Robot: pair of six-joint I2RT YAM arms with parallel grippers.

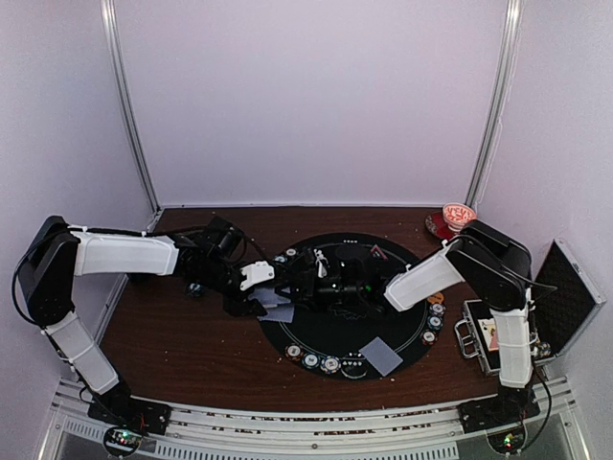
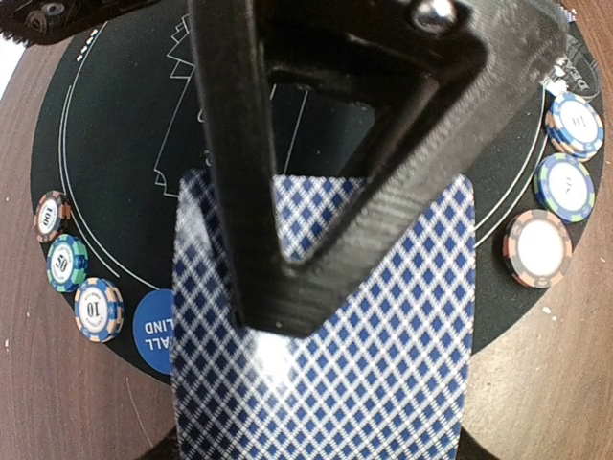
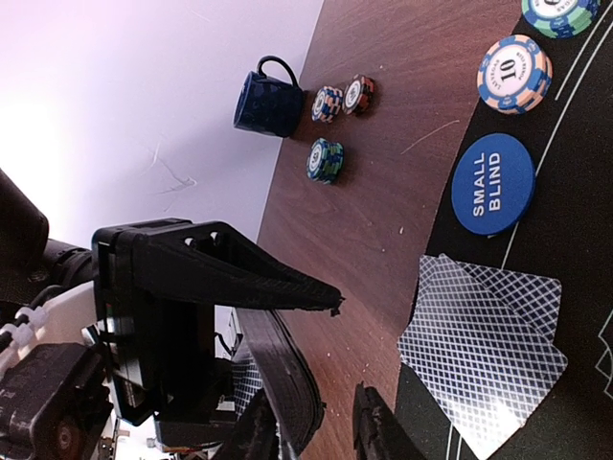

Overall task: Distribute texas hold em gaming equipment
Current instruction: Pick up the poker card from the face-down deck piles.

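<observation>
1. The round black mat (image 1: 345,305) fills the middle of the table. The metal case (image 1: 565,297) stands open beyond its 3 o'clock side.
2. The left gripper (image 2: 278,321) hangs over the mat's 9 o'clock rim, its fingers pinching blue-diamond playing cards (image 2: 383,364).
3. The right gripper (image 3: 321,422) reaches in from 3 o'clock, its fingers apart with bare wood showing between them.
4. Two overlapping loose cards (image 1: 381,355) lie face down at 9 o'clock.
5. Poker chips (image 1: 311,361) line the rim at 6 o'clock, with more at 4 o'clock. The blue disc (image 3: 493,182) lies between the back-left chips and the loose cards.

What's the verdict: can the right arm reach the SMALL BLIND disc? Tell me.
Probably yes: the SMALL BLIND disc lies uncovered, only flat playing cards between it and the right gripper.
</observation>
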